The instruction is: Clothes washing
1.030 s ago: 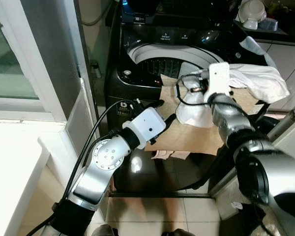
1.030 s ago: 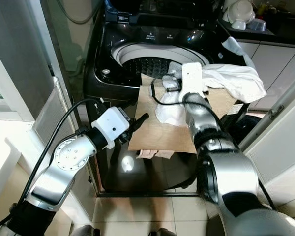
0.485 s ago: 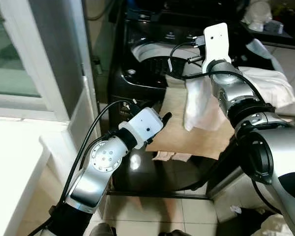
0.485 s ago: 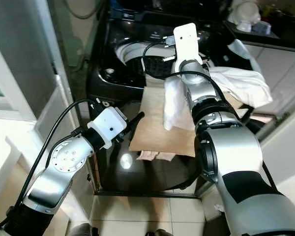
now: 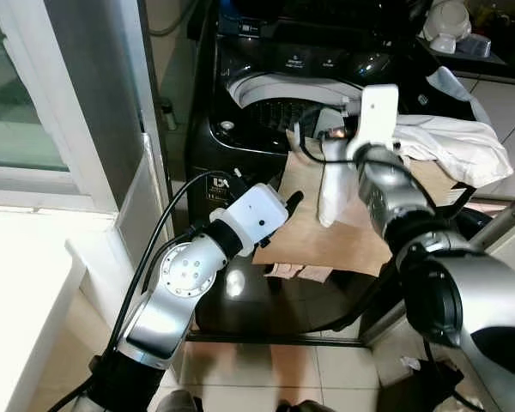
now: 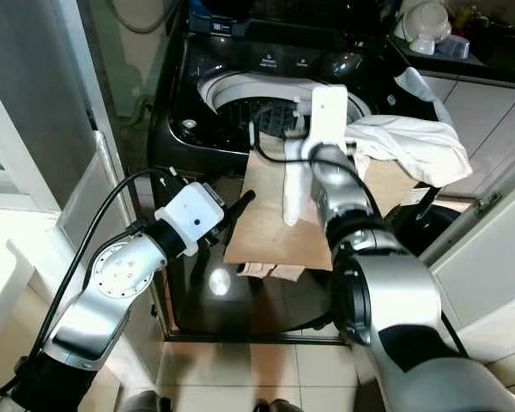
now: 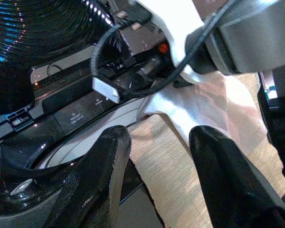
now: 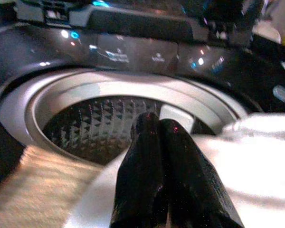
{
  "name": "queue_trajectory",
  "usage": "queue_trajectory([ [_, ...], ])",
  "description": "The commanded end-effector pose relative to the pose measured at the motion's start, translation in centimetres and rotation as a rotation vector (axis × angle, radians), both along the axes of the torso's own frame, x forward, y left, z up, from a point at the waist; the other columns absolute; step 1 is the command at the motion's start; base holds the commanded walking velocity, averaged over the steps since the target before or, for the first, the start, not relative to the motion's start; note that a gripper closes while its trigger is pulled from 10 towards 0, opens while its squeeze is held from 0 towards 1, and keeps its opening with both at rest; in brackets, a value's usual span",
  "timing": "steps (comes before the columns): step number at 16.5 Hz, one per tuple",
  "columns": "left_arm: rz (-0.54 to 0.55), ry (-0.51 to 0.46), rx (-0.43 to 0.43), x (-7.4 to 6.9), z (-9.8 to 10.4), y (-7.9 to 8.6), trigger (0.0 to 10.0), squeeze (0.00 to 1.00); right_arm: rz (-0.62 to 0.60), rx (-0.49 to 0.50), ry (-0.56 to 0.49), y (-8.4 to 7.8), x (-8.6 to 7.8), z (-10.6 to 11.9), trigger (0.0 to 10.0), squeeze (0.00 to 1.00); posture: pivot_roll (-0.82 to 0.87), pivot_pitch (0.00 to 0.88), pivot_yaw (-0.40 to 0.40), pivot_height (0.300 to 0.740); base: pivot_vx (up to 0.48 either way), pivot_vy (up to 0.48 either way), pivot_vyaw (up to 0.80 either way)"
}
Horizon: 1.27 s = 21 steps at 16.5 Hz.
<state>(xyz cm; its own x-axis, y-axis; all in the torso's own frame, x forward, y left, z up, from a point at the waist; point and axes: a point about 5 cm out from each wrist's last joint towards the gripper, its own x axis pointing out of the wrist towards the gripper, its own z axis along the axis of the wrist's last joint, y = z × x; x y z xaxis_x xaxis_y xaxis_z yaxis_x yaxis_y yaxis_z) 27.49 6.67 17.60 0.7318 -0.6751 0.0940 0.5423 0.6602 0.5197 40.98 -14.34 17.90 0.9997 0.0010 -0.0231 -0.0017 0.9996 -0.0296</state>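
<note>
- The right gripper (image 8: 154,137), fingers pinched together and empty, is over a white cloth (image 5: 333,184) at the front rim of the open top-loading washer (image 5: 266,86), above a tan board at the edge.
- The left gripper (image 7: 156,142), fingers apart and empty, hovers beside the tan board.
- Best move, by my judgement: grip the cloth and carry it fully over the drum (image 8: 99,121) before letting go, clear of the rim.
</note>
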Motion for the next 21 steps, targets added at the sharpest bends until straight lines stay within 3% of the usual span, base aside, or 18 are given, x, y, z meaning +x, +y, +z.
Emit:
queue_trajectory([
  [1,-0.026,-0.005,0.006,0.1,0.1,-0.5,10.0,0.00,-0.037,0.009,0.028,-1.0,-0.2,-0.5,10.0,0.00,0.06,0.000,-0.098,0.740,0.000,0.000,0.00],
  [5,-0.043,-0.008,0.013,0.4,0.2,-0.8,10.0,0.00,-0.074,-0.042,0.093,-2.1,-0.6,-2.0,10.0,0.00,0.05,0.000,-0.088,0.740,0.000,0.000,0.00],
  [6,-0.041,-0.008,0.016,0.4,0.2,-0.7,10.0,0.00,-0.087,-0.012,0.124,-2.2,-0.7,-2.3,10.0,1.00,0.06,0.000,-0.095,0.740,0.000,0.000,0.00],
  [12,-0.016,-0.015,0.022,0.3,0.2,-0.3,10.0,0.00,-0.084,0.023,0.181,-1.9,-0.6,-2.5,10.0,1.00,0.09,0.000,-0.115,0.740,0.000,0.000,0.00],
  [17,-0.008,-0.016,0.024,0.1,0.2,-0.1,10.0,0.00,-0.097,-0.024,0.205,-2.1,-0.6,-2.6,10.0,1.00,0.11,0.000,-0.121,0.740,0.000,0.000,0.00],
  [21,-0.006,-0.012,0.026,0.0,0.1,-0.2,10.0,0.00,-0.059,-0.078,0.120,-0.9,0.5,0.6,10.0,1.00,0.12,0.000,-0.129,0.740,0.000,0.000,0.00],
])
